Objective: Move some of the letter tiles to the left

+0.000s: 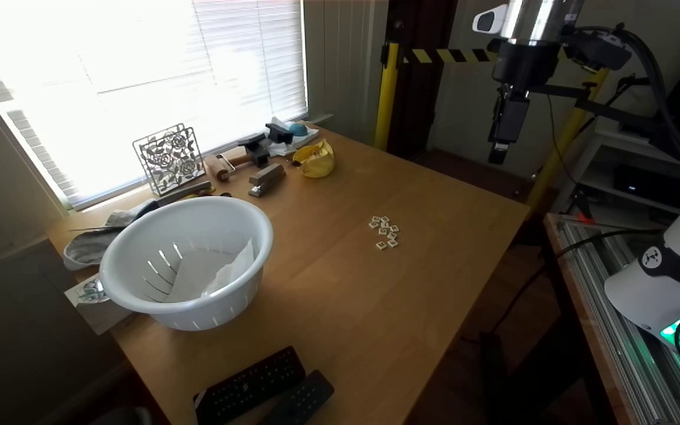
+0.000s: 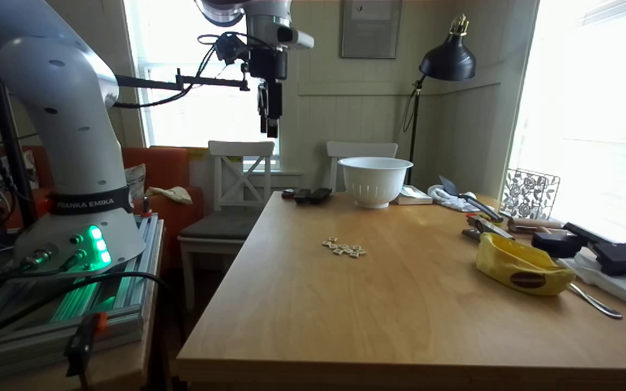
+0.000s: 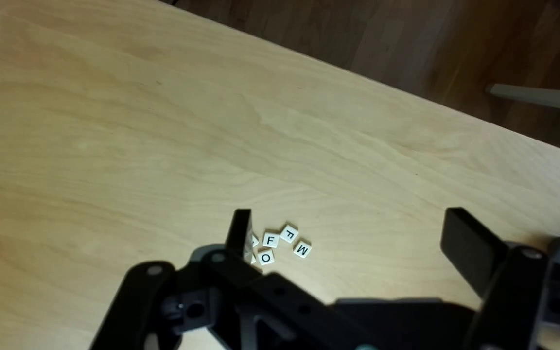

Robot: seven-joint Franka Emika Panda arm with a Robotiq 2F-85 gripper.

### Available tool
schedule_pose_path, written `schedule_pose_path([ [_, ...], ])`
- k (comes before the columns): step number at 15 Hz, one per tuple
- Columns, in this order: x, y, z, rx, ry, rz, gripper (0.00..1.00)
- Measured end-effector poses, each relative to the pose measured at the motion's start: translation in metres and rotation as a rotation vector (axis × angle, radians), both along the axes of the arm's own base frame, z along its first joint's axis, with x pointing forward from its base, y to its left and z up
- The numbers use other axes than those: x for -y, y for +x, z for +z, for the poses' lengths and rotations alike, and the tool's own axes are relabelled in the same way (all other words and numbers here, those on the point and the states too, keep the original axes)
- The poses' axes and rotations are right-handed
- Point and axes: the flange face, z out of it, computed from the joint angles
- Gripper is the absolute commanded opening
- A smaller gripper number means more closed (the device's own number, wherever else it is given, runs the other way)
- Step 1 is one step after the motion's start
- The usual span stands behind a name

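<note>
Letter tiles (image 1: 383, 231) clustered on wooden table (image 1: 328, 319), tool (image 3: 351, 232) high up — spread wide

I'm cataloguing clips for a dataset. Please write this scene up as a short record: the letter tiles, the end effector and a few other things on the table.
Letter tiles: whitish, loose cluster lying on the table
End effector: open, holding nothing, raised above table height
Readable letters, wrist view: two Fs, an O, an M or W
Hidden there: some letter tiles, partly behind the end effector
Bowl: white, upright, slotted sides
Yellow object: on the table, apart from the letter tiles
</note>
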Motion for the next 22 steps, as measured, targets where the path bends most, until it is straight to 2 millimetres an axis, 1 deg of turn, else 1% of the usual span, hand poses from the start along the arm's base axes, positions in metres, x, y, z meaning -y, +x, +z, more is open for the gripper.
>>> schedule_pose_path([
  [20,0.0,0.0,0.0,0.0,0.0,0.0,1.0],
  [22,0.0002,-0.0022,-0.0019,-0.02,0.003,-0.026,1.0],
])
